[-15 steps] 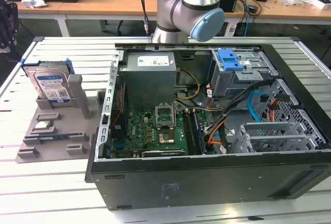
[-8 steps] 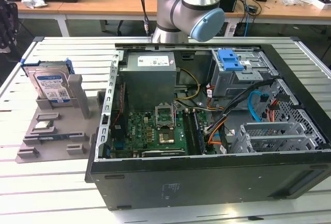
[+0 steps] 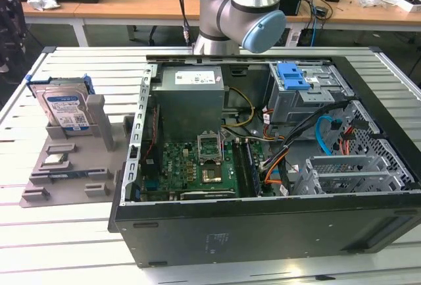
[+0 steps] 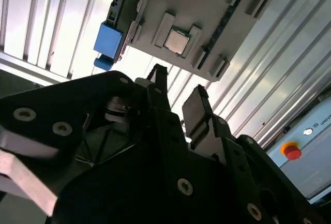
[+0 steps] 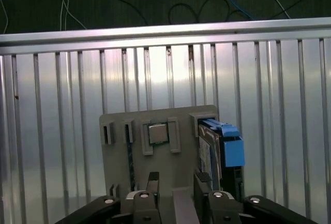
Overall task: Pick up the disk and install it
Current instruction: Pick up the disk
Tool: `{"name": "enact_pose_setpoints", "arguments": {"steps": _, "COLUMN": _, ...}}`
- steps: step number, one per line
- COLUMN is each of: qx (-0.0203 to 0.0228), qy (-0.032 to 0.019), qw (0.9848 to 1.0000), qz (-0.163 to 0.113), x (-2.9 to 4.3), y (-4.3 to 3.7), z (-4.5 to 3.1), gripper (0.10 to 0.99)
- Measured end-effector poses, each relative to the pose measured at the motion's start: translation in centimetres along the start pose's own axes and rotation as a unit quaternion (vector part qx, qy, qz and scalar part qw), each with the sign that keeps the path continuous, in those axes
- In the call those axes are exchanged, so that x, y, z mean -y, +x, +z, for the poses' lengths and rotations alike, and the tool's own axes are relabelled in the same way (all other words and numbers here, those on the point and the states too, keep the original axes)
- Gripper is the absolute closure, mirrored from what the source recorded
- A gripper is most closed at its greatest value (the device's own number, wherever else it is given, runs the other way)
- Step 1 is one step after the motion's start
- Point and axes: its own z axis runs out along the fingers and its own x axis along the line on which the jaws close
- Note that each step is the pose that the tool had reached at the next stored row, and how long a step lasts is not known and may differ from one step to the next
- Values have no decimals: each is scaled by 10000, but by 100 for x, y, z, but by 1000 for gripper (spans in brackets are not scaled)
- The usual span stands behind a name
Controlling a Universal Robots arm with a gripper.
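Ribbed metal surface [image 5: 62,131] below, bearing a grey holder [image 5: 116,166]. Hovering above it with gripper [image 5: 177,180] released, grasping nothing. Disk [image 5: 214,149] on edge in the holder's slot, just beyond one gripper finger, likely propped so for grasping its flat faces.

- In the exterior view the light is bright and even and comes from above; the ribbed silver aluminium worktop [image 3: 66,245] looks pale, with a soft sheen and only faint shadows.
- The inside of the open black metal computer case [image 3: 263,232] is lit well enough to show its parts, darkening toward the near wall.
- In the first wrist view a white glare patch lies across the middle slats, and the floor beyond is almost black.
- In the second wrist view glare burns out the slats, and the black claw [image 4: 176,87] stands backlit, nearly a silhouette.
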Motion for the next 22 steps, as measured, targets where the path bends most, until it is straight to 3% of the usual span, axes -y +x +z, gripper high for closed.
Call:
{"name": "enact_pose_setpoints", "arguments": {"steps": 3, "qx": 0, "qy": 0, "qw": 10000, "qz": -5, "x": 0, "y": 0, "z": 0, "gripper": 608}}
{"name": "enact_pose_setpoints", "arguments": {"steps": 4, "qx": 0, "qy": 0, "qw": 10000, "qz": -6, "x": 0, "y": 0, "z": 0, "gripper": 490}}
{"name": "enact_pose_setpoints", "arguments": {"steps": 6, "qx": 0, "qy": 0, "qw": 10000, "qz": -8, "x": 0, "y": 0, "z": 0, "gripper": 490}}
{"name": "enact_pose_setpoints", "arguments": {"steps": 7, "qx": 0, "qy": 0, "qw": 10000, "qz": -10, "x": 0, "y": 0, "z": 0, "gripper": 427}}
{"name": "enact_pose_setpoints", "arguments": {"steps": 11, "qx": 0, "qy": 0, "qw": 10000, "qz": -11, "x": -1, "y": -21, "z": 1, "gripper": 427}}
{"name": "enact_pose_setpoints", "arguments": {"steps": 14, "qx": 0, "qy": 0, "qw": 10000, "qz": -12, "x": -5, "y": -98, "z": 9, "gripper": 427}}
{"name": "enact_pose_setpoints", "arguments": {"steps": 22, "qx": 0, "qy": 0, "qw": 10000, "qz": -12, "x": -17, "y": -347, "z": 116, "gripper": 427}}
